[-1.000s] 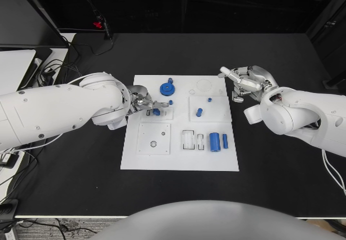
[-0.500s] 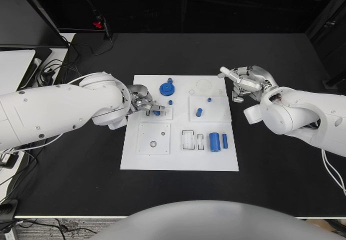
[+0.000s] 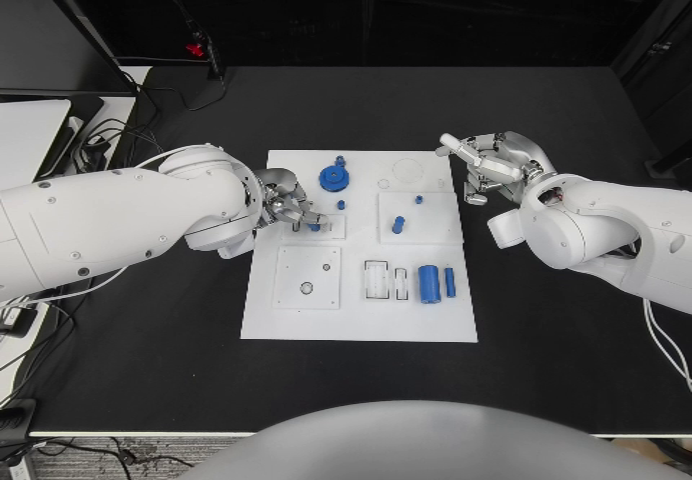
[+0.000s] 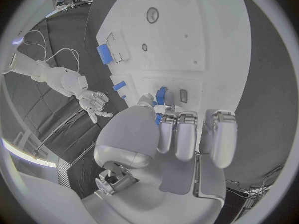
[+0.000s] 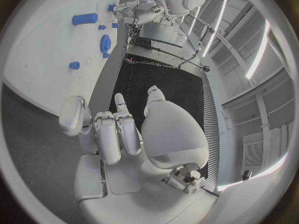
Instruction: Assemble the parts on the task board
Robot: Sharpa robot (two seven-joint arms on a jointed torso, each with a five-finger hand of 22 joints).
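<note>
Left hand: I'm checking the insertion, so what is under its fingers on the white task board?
A small blue part is pinched in the left hand above the white task board. Whatever slot lies beneath is covered by the fingers.

Both arms are clad in smooth, glossy white shells with rounded, bulbous segments. The left robot hand [image 3: 286, 209] and the right robot hand [image 3: 483, 165] are silver metal, with blocky segmented fingers [image 4: 186, 134] and a domed, matte grey palm housing. Thin white cables loop beside the left arm [image 3: 116, 225].
</note>
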